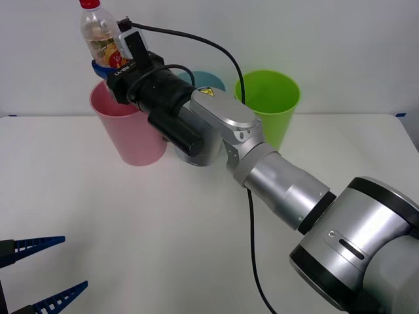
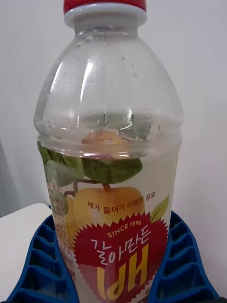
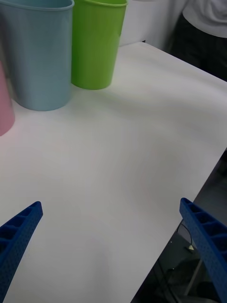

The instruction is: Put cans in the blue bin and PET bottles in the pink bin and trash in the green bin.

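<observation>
Reaching across the white tabletop (image 1: 98, 229), the right arm carries its tool (image 1: 111, 64) above the rim of the pink bin (image 1: 127, 134), and the blue ribbed fingers (image 2: 42, 265) are pinched on the lower part of the PET bottle (image 1: 101, 36). That bottle stands upright in the grip, red cap on top, its clear upper half showing above a label with a yellow fruit, green leaves and a red patch of print; the right wrist view shows it (image 2: 109, 156) close up between the two finger pads. It hangs over the pink bin's opening, off the tabletop. Behind the arm the blue bin (image 1: 208, 80) stands next to the pink one, mostly hidden by the arm, and the green bin (image 1: 275, 104) stands on its other side. The left tool (image 1: 42, 271) waits well above the near left corner of the tabletop, its fingers (image 3: 19, 232) spread apart and holding nothing.
</observation>
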Robot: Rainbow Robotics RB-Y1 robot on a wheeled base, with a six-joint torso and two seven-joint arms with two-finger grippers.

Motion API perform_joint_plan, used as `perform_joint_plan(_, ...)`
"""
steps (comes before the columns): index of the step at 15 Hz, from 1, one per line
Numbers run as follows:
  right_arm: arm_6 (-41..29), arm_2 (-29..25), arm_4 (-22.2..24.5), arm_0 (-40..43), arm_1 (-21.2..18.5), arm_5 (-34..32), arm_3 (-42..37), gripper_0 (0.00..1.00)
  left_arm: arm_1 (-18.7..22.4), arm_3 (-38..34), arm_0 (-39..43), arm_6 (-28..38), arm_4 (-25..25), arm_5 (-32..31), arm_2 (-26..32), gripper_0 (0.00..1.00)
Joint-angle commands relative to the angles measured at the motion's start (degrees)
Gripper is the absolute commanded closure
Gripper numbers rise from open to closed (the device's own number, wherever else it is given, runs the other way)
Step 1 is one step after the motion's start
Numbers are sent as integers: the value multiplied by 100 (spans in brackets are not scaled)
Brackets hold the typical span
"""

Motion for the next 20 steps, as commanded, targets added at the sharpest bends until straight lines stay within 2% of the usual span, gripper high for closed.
perform_joint_plan(1,-31,15,-1,-1,0,-8,8,100,0,0,0,0,0,0,0,0)
perform_joint_plan(8,-31,23,34,-1,0,0,-1,100,0,0,0,0,0,0,0,0)
perform_joint_plan(9,-40,23,52,-1,0,9,-1,89,0,0,0,0,0,0,0,0)
perform_joint_plan(10,-5,23,78,-1,0,35,8,45,0,0,0,0,0,0,0,0)
perform_joint_plan(11,4,23,96,-1,0,27,8,14,0,0,0,0,0,0,0,0)
perform_joint_plan(12,12,23,113,-1,0,9,-1,0,0,0,0,0,0,0,0,0)
perform_joint_plan(20,4,23,140,-1,0,-26,8,0,0,0,0,0,0,0,0,0)
